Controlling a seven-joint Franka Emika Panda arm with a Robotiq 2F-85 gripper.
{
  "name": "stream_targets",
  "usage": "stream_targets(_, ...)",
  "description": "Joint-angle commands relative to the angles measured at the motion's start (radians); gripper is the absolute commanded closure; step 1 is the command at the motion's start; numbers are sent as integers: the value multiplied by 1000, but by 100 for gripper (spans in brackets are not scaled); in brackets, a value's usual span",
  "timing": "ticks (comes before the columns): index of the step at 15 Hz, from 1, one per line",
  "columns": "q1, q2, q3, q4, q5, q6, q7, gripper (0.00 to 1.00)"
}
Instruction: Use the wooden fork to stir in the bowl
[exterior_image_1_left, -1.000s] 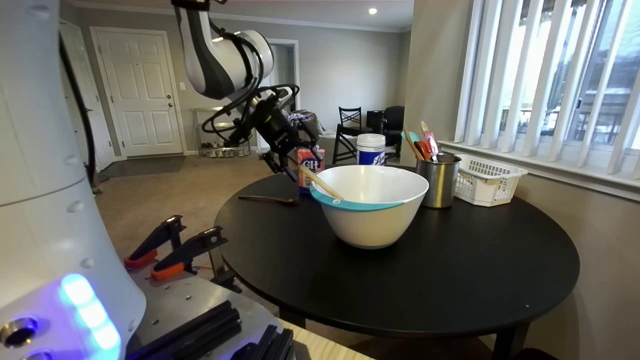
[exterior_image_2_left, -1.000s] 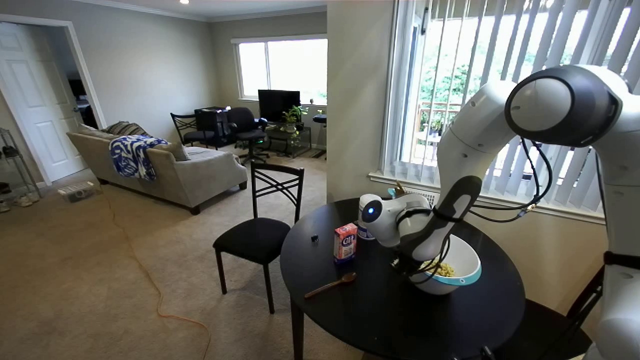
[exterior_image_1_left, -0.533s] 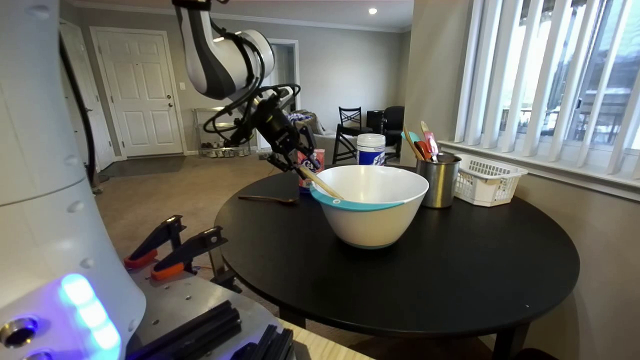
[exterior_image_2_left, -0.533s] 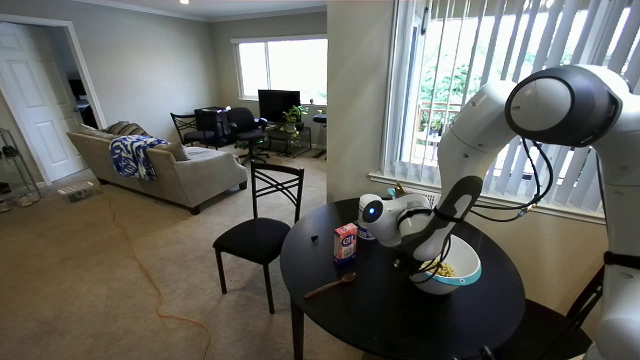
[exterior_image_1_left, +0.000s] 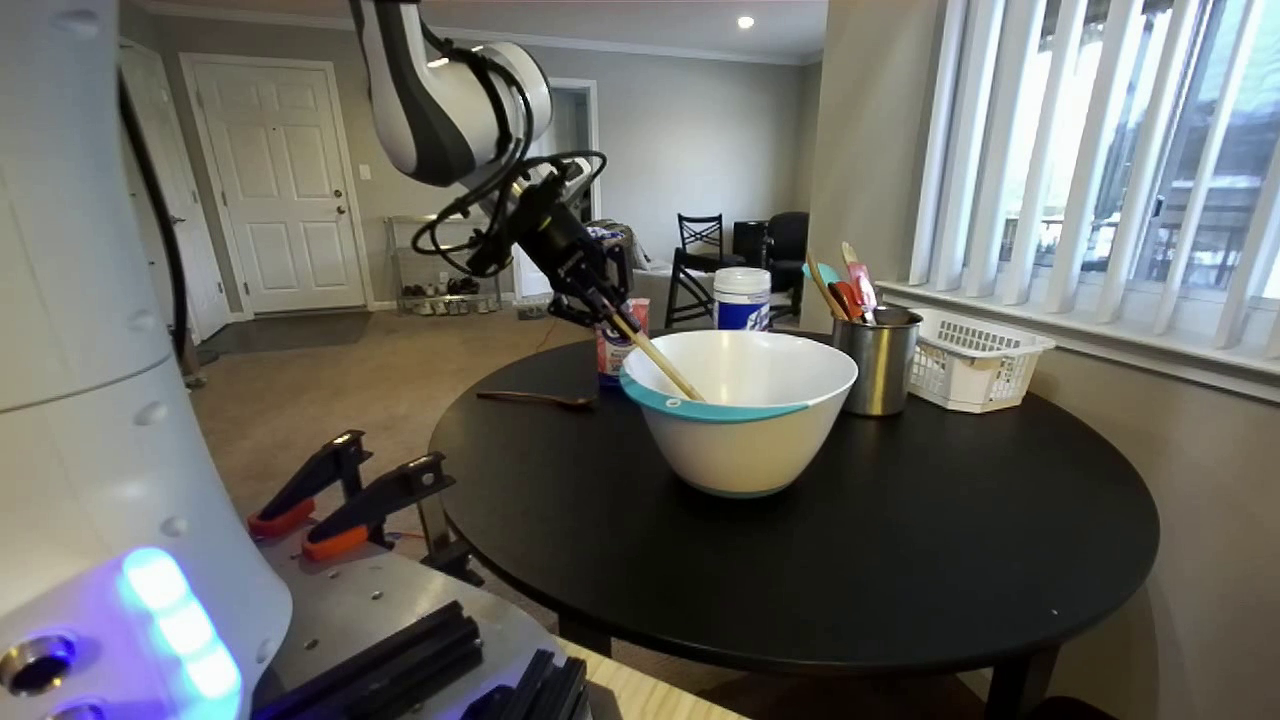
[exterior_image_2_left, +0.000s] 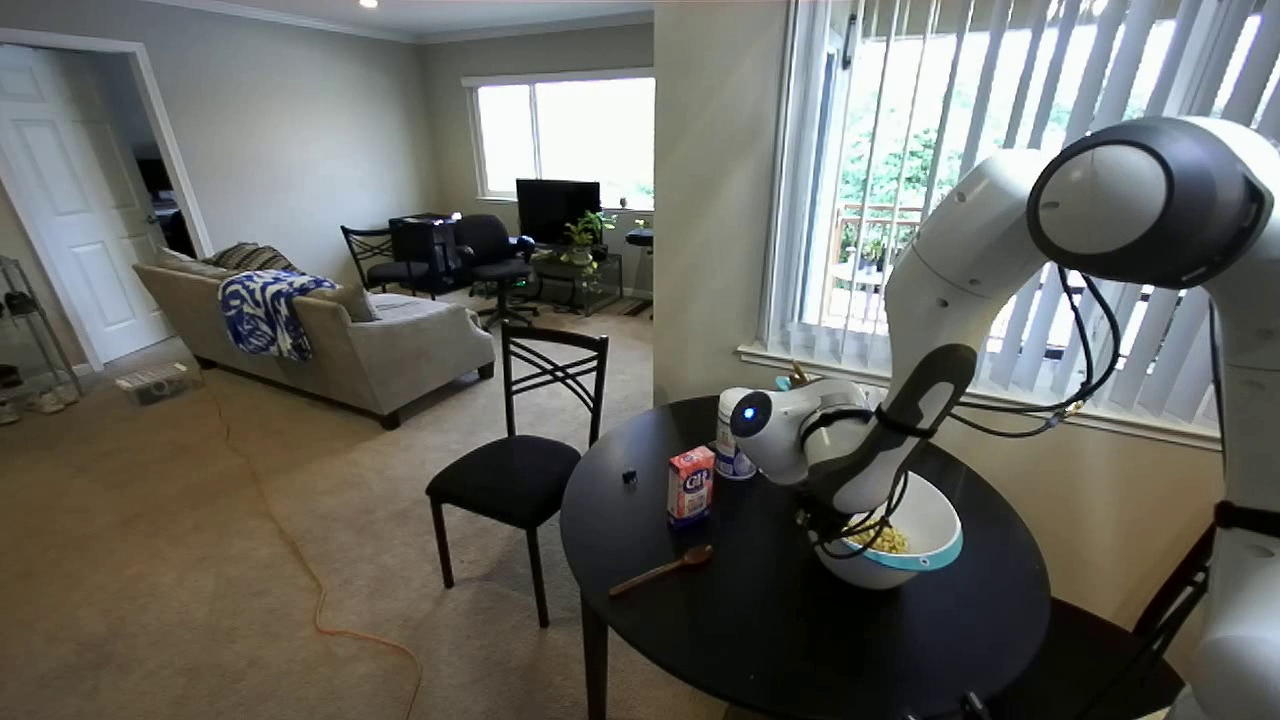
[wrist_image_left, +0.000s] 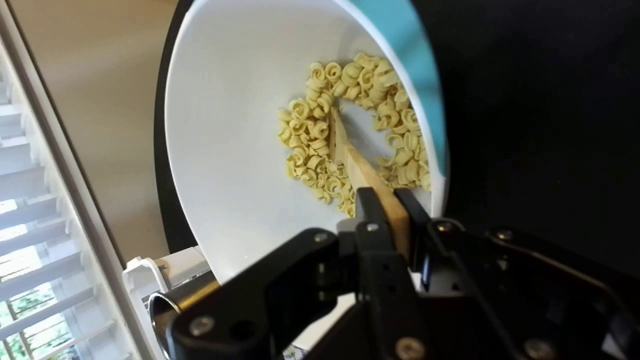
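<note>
The bowl (exterior_image_1_left: 740, 450), white with a teal rim, stands upright on the dark round table. Its inner wall (wrist_image_left: 215, 100) fills much of the wrist view, where curly pale-yellow pasta (wrist_image_left: 305, 135) lies at the bottom. The pale wooden fork (wrist_image_left: 367, 172) slants down into the bowl, tines among the pasta; its handle (exterior_image_1_left: 660, 362) leans across the rim in an exterior view. My gripper (wrist_image_left: 388, 196) is shut on that handle, one black finger on each side. In an exterior view the arm hides the gripper's fingers and the fork.
A brown wooden spoon (exterior_image_2_left: 665, 568) lies on the table near a pink-and-blue box (exterior_image_2_left: 692, 485). Close behind the bowl stand a white-lidded tub (exterior_image_1_left: 742, 300), a metal cup (exterior_image_1_left: 878, 365) of utensils and a white basket (exterior_image_1_left: 975, 360). The window wall borders the table.
The gripper's fingers have come together on the fork's handle. The arm has risen a little, and the handle has shifted slightly up and toward the bowl. The bowl stays in place.
</note>
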Motion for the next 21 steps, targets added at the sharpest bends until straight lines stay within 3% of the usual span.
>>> stream_targets(1,-11,-73,-1,-51,-22,7,-23,97)
stream_targets(6,-45,-132,-5,-63,60,21,-68,97)
stream_targets(14,-126,-164,-29,-35,553,16,-309,97)
stream_targets(18,-112,-166,-47,-21,694,22,-365,97)
stream_targets(21,-107,-197,-56,-22,715,20,-348,97)
